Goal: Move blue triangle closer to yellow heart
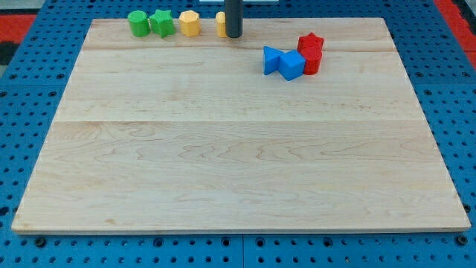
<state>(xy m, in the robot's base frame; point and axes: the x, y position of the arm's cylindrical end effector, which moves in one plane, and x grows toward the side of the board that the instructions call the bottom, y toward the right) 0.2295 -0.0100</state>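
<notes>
You'll find the rod upright, my tip [233, 35] just at three o'clock of the half-hidden yellow heart [221, 24]; it carries no pincer. The blue triangle [272, 60] lies at four o'clock of my tip, touching the blue cube [292, 65].

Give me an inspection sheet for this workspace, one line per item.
Surface: pale wooden board, bare across its middle and bottom; every block sits near the view's top.
Job's things: blue triangle touches a blue cube on its right; a yellow block, half hidden behind the rod, is probably the yellow heart.
Clutter: green cylinder, green star, yellow hexagon, red star and a red block beside the blue cube.
Grippers: none; my tip is against the half-hidden yellow block's right side, left of the blue triangle.
Cables: nothing seen.
Surroundings: blue perforated base, red patches at the top corners.
</notes>
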